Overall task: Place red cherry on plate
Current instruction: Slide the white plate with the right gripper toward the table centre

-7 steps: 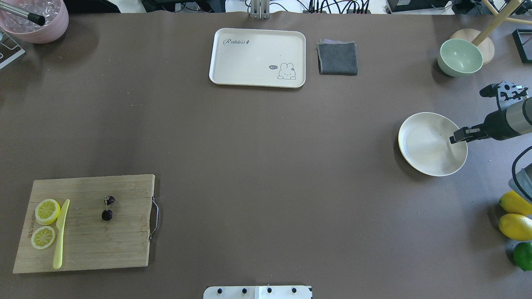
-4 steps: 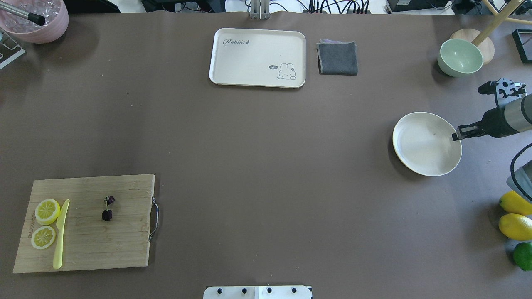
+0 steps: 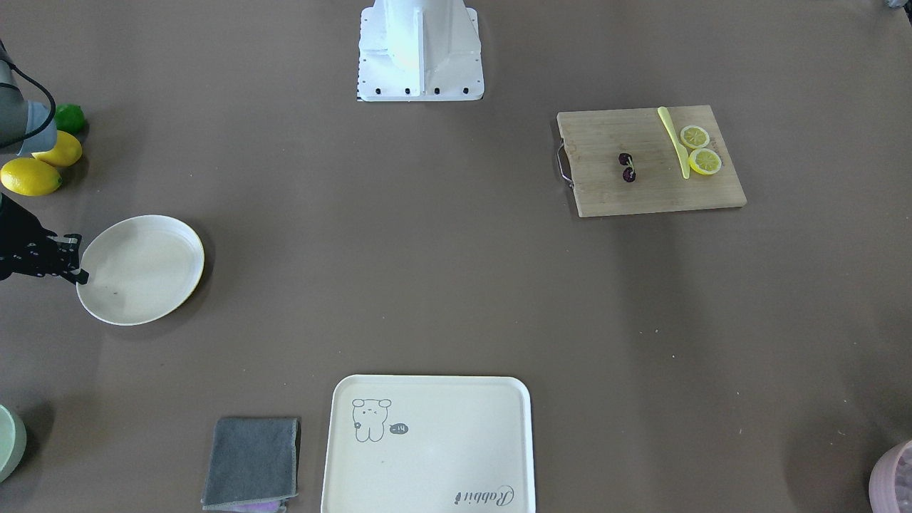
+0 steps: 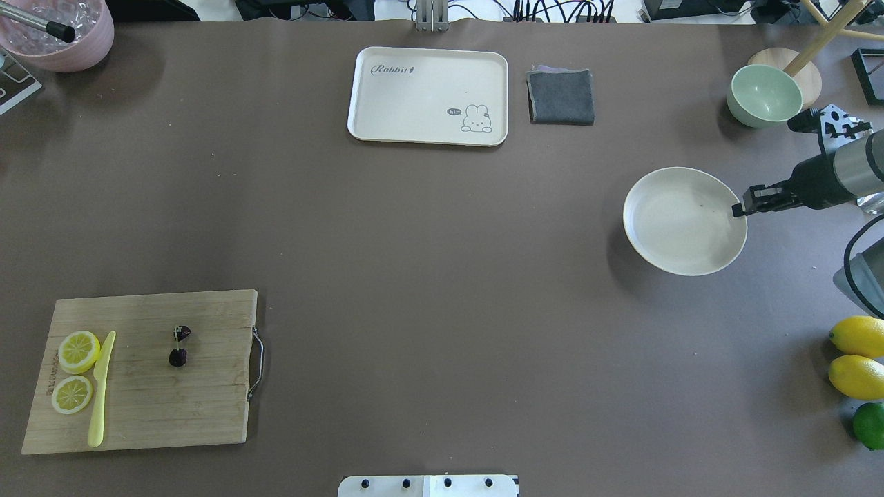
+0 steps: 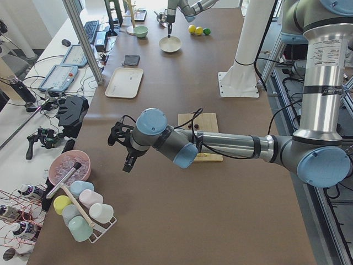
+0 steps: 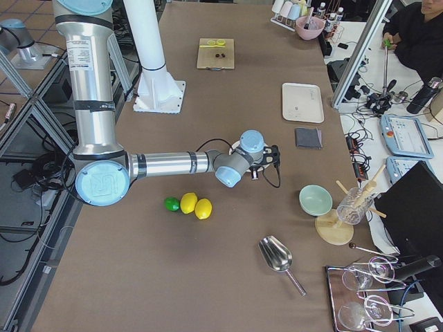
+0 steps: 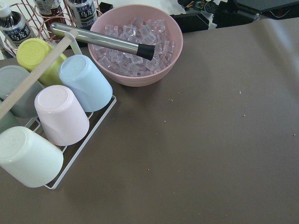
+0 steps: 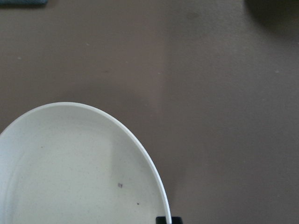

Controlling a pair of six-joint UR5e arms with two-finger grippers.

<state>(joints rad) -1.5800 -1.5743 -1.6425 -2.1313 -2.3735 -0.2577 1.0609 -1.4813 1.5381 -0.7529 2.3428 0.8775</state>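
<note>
The right gripper [image 4: 740,208] is pinched onto the near rim of the plate [image 4: 663,228], and the wrist view shows that rim running between its fingers [image 8: 163,219], so we read it as gripping the plate, not the fruit. The cherry [image 4: 178,356] lies well away from this gripper, far across the table on the robot's left, on a board [image 4: 207,400]. We judge the cherry to be very light, small and round, likely smooth and prone to roll or slip out of a two-finger pinch. Its thin green stem looks too fine to trust, so we would close gently across one of the two berries, or across both where they join the stem. The left gripper [image 5: 128,161] hangs nearer the board, above bare table, and shows only in the side view, with its fingers open. The plate holds nothing but a few dark specks. The board also carries two lemon slices [image 4: 79,351] and a yellow knife [image 4: 100,390]. The tray [image 4: 414,90] and the green bowl [image 4: 764,94] beyond the right gripper look empty, while the pink bowl [image 7: 135,79] ahead of the left gripper holds ice [image 7: 135,44] and a metal handle [image 7: 103,39]
</note>
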